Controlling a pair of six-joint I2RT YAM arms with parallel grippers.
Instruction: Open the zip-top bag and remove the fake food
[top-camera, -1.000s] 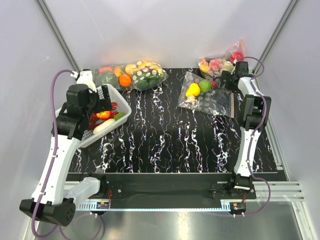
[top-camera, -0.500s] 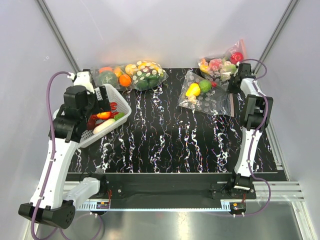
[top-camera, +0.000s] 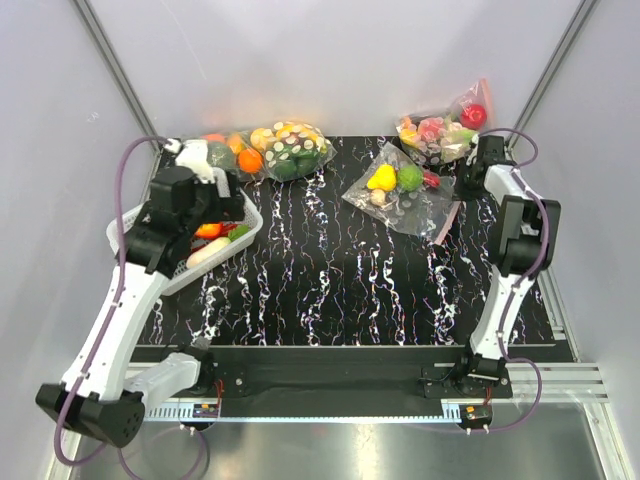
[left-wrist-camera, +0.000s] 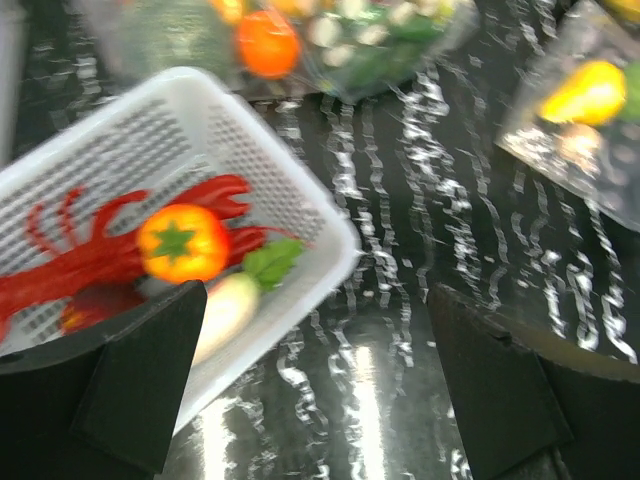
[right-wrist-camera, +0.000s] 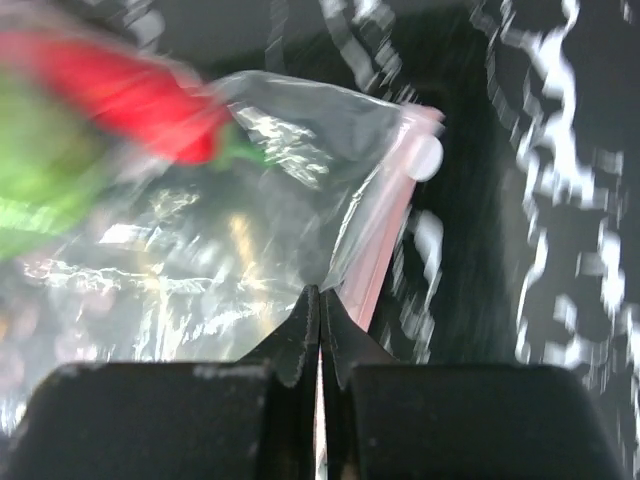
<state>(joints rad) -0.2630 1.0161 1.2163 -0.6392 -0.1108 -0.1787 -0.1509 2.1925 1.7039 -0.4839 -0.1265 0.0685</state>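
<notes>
A black tabletop veined with white fills the floor of a booth with plain pale grey walls, and 2 metal struts rise at the back corners. At 9 o'clock on it a white mesh basket overhangs the edge, holding a red lobster and an orange tomato. At 11 o'clock lies a bulging dotted bag of oranges and greens, and at 1 o'clock another dotted bag with a red apple. The zip-top bag sits just inside that one, around 2 o'clock, with the fake food bunched at its far end, yellow beside green. The right hand is at the bag's 3 o'clock side, clenched tight on the clear film just beside the pink zip strip. The left hand hangs released above the basket's near rim, its fingers spread wide, well apart from the bag.
</notes>
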